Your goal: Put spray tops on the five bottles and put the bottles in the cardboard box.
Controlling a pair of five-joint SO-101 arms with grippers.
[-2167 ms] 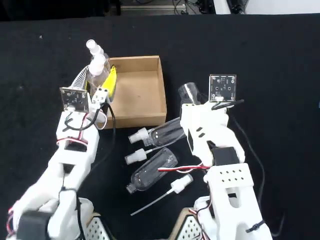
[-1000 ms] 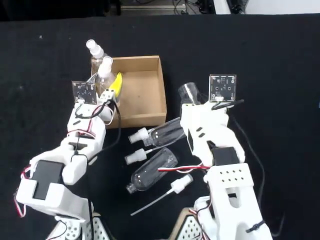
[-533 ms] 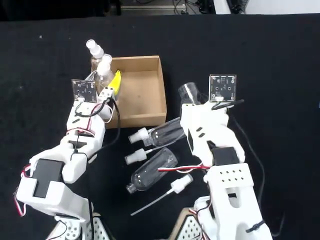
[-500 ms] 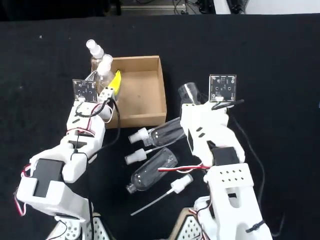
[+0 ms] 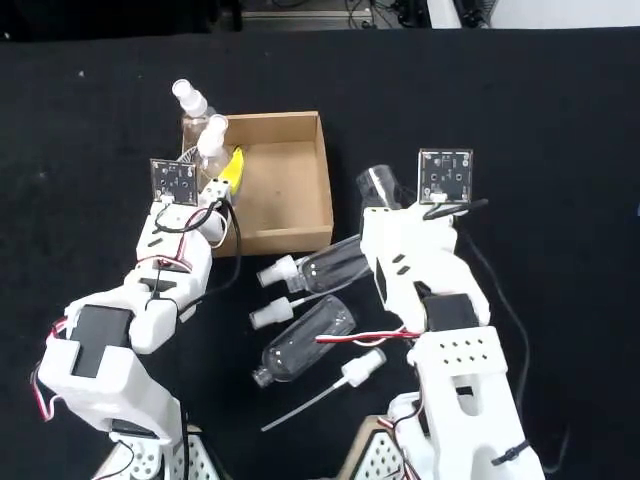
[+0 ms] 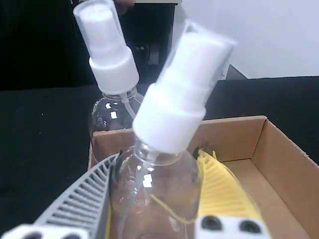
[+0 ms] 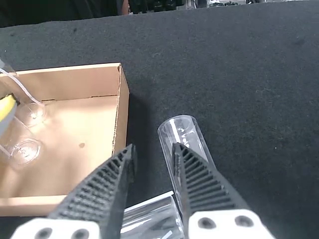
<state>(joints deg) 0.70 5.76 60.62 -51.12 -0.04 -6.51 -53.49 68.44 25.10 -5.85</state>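
My left gripper [image 5: 213, 172] is shut on a clear bottle [image 6: 154, 184] with a white spray top [image 6: 179, 94], held upright at the left side of the cardboard box [image 5: 285, 200]. A second topped bottle [image 5: 190, 100] stands at the box's back left corner. My right gripper [image 7: 152, 167] is slightly open and holds nothing. It sits just right of the box beside a clear bottle [image 7: 183, 134] lying on the cloth. A topped bottle [image 5: 330, 262] and an uncapped bottle [image 5: 305, 338] lie in front of the box.
A loose spray top [image 5: 358, 370] with its long tube lies near the front, and another white top [image 5: 268, 316] lies by the uncapped bottle's side. The black cloth [image 5: 540, 130] covers the table. The box's right half [image 7: 75, 144] holds nothing.
My left arm has swung the held bottle a little to the right, over the box's left edge. The right arm and the lying bottles have not moved.
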